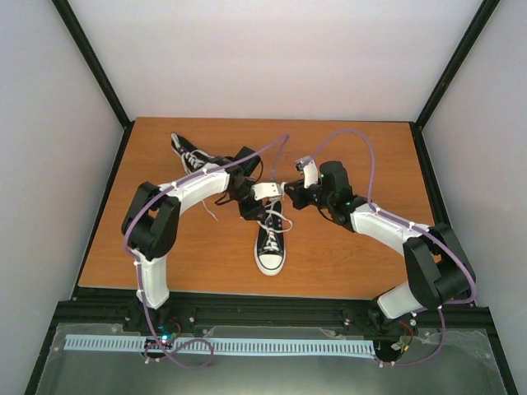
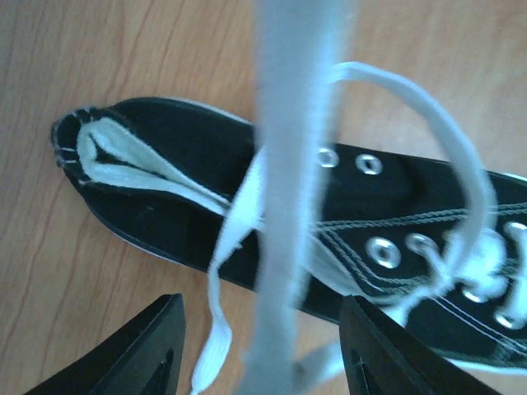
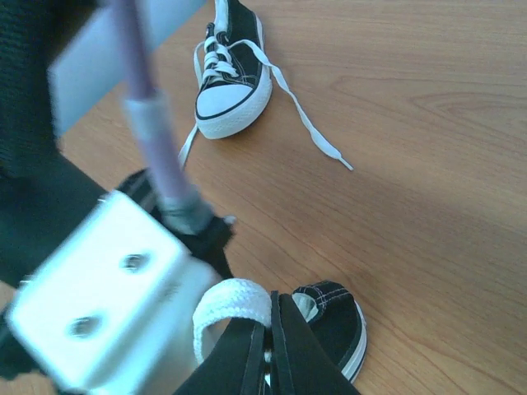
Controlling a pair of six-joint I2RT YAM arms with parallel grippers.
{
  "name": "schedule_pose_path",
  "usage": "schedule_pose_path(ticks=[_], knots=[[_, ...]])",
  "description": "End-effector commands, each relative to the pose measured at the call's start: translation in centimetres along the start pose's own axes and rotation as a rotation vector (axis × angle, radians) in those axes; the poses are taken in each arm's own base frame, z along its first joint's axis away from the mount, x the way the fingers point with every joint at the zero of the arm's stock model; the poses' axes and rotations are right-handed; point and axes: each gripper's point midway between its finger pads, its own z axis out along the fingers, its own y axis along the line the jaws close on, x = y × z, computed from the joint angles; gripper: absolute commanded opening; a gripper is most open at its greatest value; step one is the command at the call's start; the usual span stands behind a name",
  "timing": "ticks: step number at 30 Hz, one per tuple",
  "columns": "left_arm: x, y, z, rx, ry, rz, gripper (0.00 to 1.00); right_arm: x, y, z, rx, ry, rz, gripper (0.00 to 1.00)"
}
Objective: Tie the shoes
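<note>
The right gripper (image 3: 272, 311) is pressing its fingers together and appears to be pinching a band of white lace (image 3: 232, 301) just above the centre shoe (image 1: 270, 244), which is lying toe toward the arm bases in the middle of the table (image 1: 346, 263). The left gripper (image 2: 262, 311) is standing spread, gripping nothing, with a blurred upright strand (image 2: 284, 164) running up between its fingers. The risk, as I am judging it, is that the left fingers could be closing on the wrong strand (several loops are crossing near the eyelets), or that a pull from the right could be dragging the light shoe rather than tightening anything; the two wrists are also crowding each other. The top view is placing the second shoe (image 1: 188, 152) well apart at the back left, the left wrist view alone is showing the open jaws, and the right wrist view alone is showing the pinch
</note>
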Motion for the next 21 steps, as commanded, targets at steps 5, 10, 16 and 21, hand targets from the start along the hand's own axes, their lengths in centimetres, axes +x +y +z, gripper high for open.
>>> schedule_pose_path(ticks=[5,10,16,21], knots=[[-0.1,2.5,2.4,-0.106,0.004,0.044,0.48,0.0,-0.2,-0.6,0.018,-0.021,0.000,0.03],[-0.3,2.1,2.7,-0.088,-0.013,0.032,0.27,0.4,-0.5,-0.6,0.025,-0.015,0.011,0.03],[-0.9,1.3,0.3,-0.119,-0.047,0.024,0.01,1.1,-0.9,-0.7,0.042,0.004,0.019,0.03],[-2.2,-0.6,-4.0,-0.133,-0.120,0.040,0.01,1.4,-0.6,0.1,0.005,0.028,0.023,0.03]])
